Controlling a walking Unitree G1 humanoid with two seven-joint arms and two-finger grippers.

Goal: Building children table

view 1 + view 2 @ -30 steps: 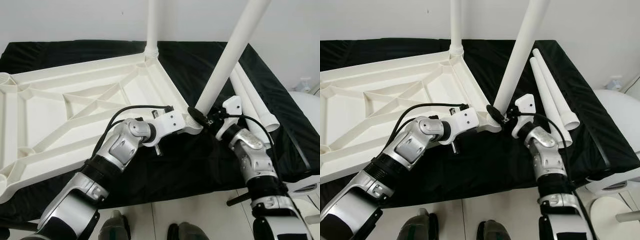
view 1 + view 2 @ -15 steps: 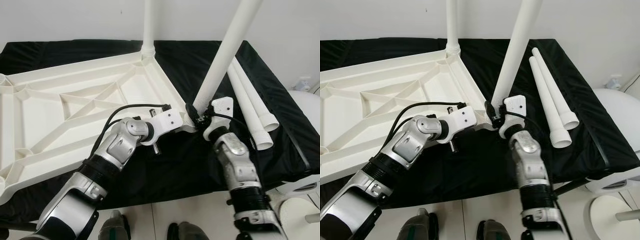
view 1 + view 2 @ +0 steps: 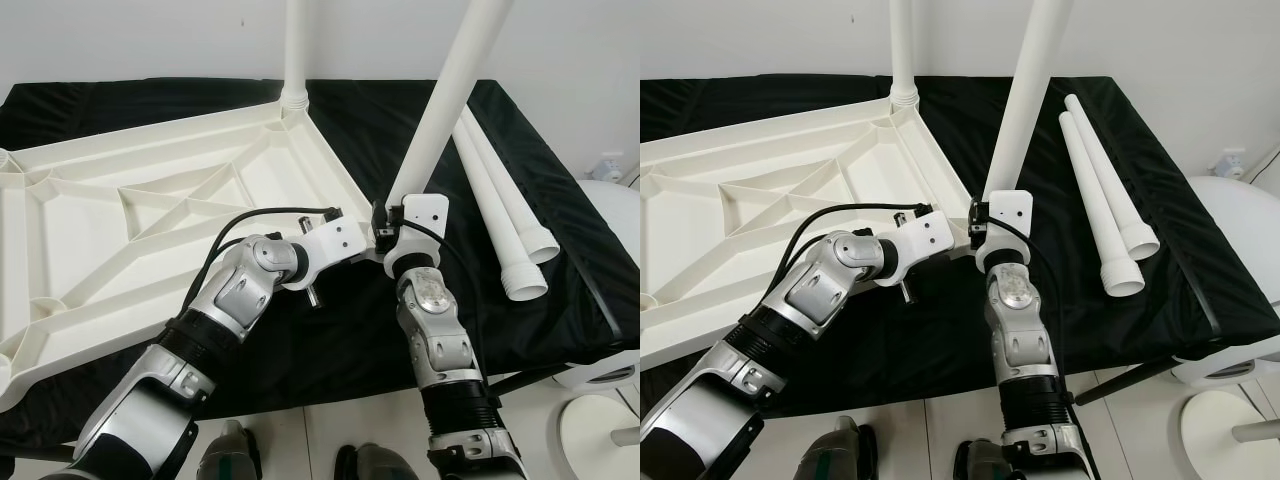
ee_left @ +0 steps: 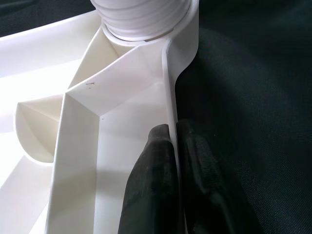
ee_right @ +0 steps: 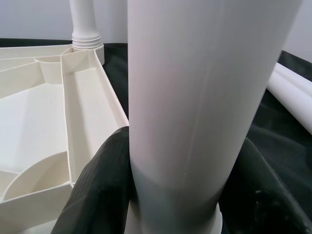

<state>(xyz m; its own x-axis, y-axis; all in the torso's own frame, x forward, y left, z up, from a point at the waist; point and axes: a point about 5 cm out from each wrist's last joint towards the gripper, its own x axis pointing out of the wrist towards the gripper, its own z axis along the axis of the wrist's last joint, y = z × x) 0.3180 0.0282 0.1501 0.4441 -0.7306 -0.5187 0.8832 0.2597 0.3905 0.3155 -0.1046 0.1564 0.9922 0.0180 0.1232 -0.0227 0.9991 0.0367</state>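
Black fingers (image 5: 97, 190) of the right gripper (image 3: 385, 228) wrap both sides of a white table leg (image 3: 445, 95), gripping it near its lower end at the near right corner of the tabletop. That tabletop (image 3: 150, 210), a white ribbed plastic panel, lies upside down on a black cloth (image 3: 560, 230). Fingers (image 4: 156, 185) of the left gripper (image 4: 173, 180) are pinched on the thin rim wall of the tabletop, one inside and one outside, just beside the same corner socket. Another leg (image 3: 296, 50) stands upright in the far corner. Two spare legs (image 3: 505, 215) lie side by side on the cloth to the right.
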